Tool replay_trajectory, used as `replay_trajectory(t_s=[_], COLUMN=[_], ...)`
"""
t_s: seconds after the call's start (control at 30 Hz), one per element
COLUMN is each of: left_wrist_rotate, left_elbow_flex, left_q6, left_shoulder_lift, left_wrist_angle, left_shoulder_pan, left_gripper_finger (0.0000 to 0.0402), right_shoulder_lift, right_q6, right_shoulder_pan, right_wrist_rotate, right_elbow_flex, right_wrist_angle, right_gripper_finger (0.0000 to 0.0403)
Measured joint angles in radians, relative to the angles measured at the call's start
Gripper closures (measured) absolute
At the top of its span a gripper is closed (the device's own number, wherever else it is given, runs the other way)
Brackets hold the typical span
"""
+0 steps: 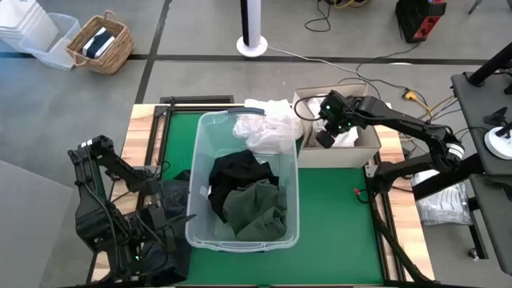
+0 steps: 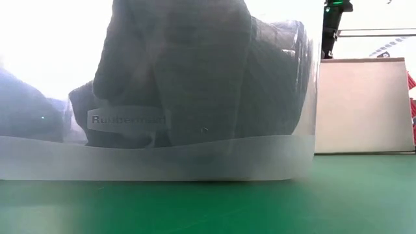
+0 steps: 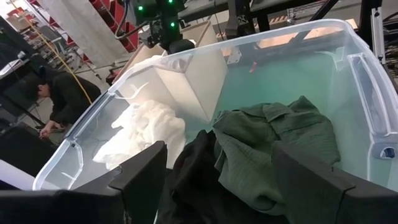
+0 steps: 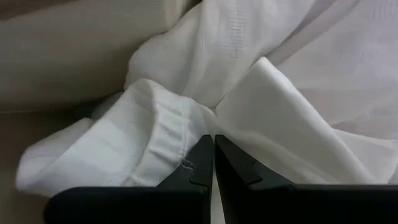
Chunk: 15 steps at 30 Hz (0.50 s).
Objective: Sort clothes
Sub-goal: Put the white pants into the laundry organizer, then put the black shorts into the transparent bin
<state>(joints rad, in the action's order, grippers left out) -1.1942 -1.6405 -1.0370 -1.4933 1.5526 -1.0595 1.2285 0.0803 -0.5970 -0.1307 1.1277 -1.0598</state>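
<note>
— Closest, what is it?
— Clear plastic tub [image 1: 205, 152] mid-table, holding black cloth [image 1: 238, 171], dark green cloth [image 1: 258, 210] and crumpled white cloth [image 1: 266, 128].
— Right gripper [image 4: 214, 163]?
— Inside the beige cardboard box [image 1: 376, 142] at the far edge, fingers pressed together against white fabric [image 4: 249, 81]; a grip isn't clear.
— Left gripper [image 3: 214, 171]?
— Near left corner, fingers spread wide, empty, beside dark grey cloth [image 1: 174, 196].

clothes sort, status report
Left gripper open, beside the tub. Right gripper shut over white garment in the box. Nothing in the way.

Your two arms are black and chunky. Green lights glow on the right claw [image 1: 326, 134]. Black cables hang off both.
</note>
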Motion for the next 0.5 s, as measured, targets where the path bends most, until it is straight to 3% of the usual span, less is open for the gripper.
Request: replay_trajectory(t_s=[0.27, 0.5], left_wrist_rotate=[0.000, 0.000], left_elbow_flex=[0.001, 0.001], left_q6=[0.000, 0.000], left_shoulder_lift=[0.000, 0.000], left_wrist_angle=[-0.006, -0.007], left_shoulder_pan=[0.000, 0.000], left_gripper_finger=[0.0138, 0.0138], right_shoulder_lift=[-0.025, -0.049], right_q6=[0.004, 0.014], right_shoulder_pan=[-0.006, -0.006], right_wrist_rotate=[-0.006, -0.010], right_elbow_flex=[0.045, 0.131], right_wrist_angle=[0.030, 0.000], right_gripper_finger=[0.0385, 0.0352])
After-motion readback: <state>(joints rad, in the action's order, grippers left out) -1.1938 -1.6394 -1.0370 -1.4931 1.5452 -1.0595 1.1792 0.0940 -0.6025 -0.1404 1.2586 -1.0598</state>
